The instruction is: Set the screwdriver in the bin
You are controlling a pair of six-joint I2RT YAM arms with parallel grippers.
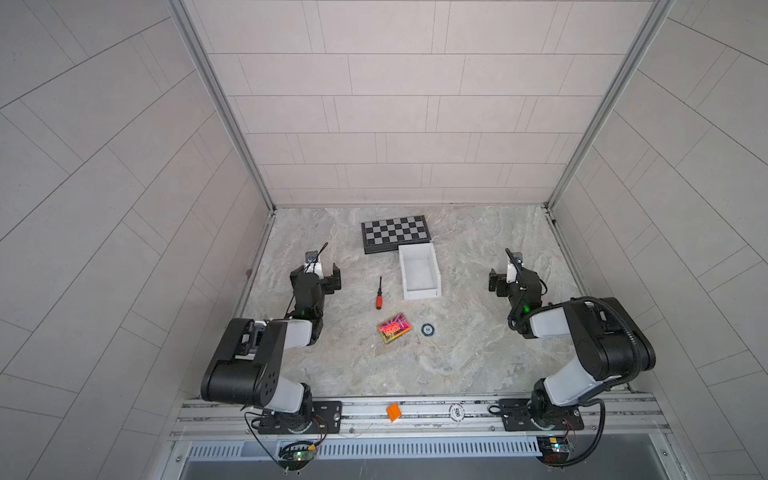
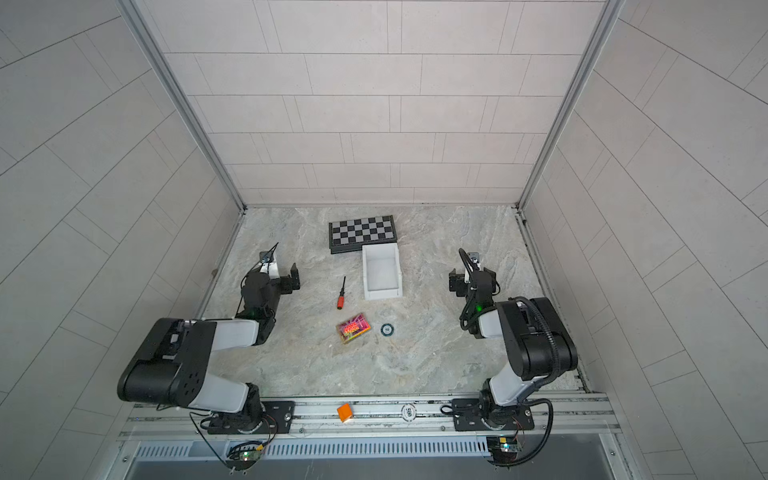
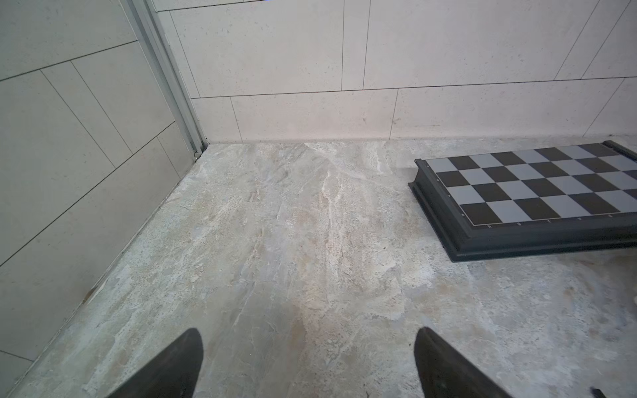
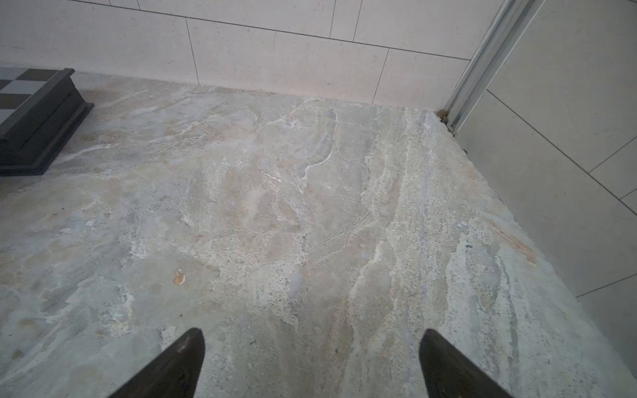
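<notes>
One screwdriver (image 1: 379, 293) lies flat on the table (image 1: 353, 365), just left of the one white bin (image 1: 421, 294) and apart from it, handle nearest. One chessboard (image 1: 395, 233) sits beyond the bin. One colourful box (image 1: 395, 328) and one round chip (image 1: 427, 329) lie nearer. The two pincers, left (image 3: 310, 341) and right (image 4: 310, 341), both gape wide, holding nothing.

chequered blk/grey board (image 1: 395, 235) at back centre of marbled worktop (image 1: 478, 357). shiny pink multicolour packet (image 1: 395, 328) nearer front, dark round chip (image 1: 427, 329) just beside, not touching. orange block (image 1: 393, 412) & white chip (image 1: 456, 412) on front metal rail (image 1: 424, 409), apart.
</notes>
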